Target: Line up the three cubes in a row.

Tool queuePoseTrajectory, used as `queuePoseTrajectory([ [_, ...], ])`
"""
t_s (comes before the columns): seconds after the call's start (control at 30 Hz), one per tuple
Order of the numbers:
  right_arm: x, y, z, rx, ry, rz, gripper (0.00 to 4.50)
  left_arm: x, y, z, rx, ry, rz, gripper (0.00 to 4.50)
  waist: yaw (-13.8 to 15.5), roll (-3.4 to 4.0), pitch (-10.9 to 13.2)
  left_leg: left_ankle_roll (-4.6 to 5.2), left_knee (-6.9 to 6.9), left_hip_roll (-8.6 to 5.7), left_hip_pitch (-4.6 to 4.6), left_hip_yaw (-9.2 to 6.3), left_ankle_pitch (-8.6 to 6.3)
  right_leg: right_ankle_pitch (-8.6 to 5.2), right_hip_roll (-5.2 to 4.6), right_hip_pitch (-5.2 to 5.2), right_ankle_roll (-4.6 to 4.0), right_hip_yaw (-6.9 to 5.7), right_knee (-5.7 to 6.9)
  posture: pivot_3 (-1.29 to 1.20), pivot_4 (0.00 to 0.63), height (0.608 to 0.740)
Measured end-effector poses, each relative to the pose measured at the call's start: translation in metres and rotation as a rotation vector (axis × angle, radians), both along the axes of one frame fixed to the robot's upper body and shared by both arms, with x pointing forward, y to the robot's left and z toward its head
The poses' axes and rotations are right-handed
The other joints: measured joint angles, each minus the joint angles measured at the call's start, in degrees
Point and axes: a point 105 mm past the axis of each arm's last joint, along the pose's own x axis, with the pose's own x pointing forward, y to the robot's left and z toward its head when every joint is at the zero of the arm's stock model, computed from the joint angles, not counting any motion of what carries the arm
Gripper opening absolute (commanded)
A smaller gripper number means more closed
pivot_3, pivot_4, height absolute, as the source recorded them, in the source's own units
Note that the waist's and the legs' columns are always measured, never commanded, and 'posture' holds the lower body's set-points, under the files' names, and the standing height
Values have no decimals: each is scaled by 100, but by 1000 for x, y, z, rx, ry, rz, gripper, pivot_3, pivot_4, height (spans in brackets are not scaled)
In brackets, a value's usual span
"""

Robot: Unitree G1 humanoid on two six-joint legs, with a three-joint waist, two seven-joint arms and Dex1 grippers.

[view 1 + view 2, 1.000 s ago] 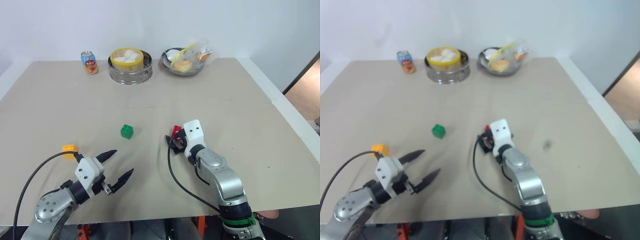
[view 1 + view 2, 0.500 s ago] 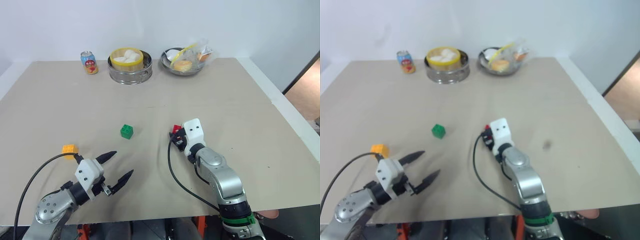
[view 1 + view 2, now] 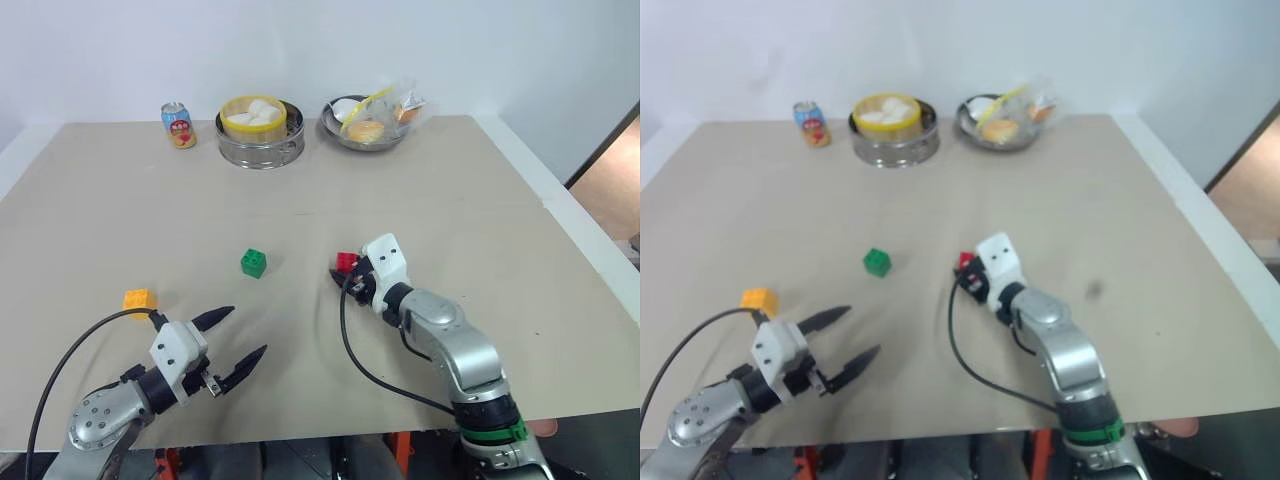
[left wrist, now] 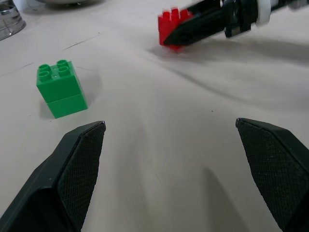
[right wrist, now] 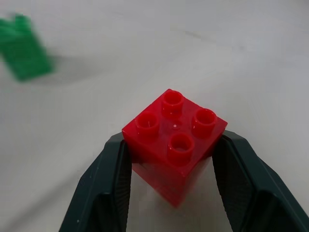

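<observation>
Red cube (image 5: 175, 140) sits clamped between the right gripper (image 3: 347, 272) fingers, studs up, at frame centre of the left eye view, just right of the green cube (image 3: 254, 262) with a gap between them. Orange-yellow cube (image 3: 139, 298) lies apart at left-centre, on the table (image 3: 470, 200). Left gripper (image 3: 228, 335) hovers lower left, jaws wide apart, nothing in them. Soda can (image 3: 178, 124), steamer (image 3: 260, 130) and bowl (image 3: 368, 122) stand along the top edge, well clear. Step in hand looks like carrying red toward green. To do it well: keep the studs upright, set it down beside green without bumping it, on a line that orange-yellow can join, and part the fingers only once the cube rests flat
</observation>
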Motion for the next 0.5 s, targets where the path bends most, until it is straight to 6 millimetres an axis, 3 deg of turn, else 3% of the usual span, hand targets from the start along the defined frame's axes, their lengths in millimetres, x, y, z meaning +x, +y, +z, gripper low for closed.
queuePoseTrajectory([
  [0.5, -55, 27, -6, -170, 102, 546, 1864, -1, 2, -1, 18, 9, -14, 4500, 1, -2, 1, 0, 2, 6, 3, 3, 0, -1, 6, -1, -3, 1, 1, 0, 150, 740],
])
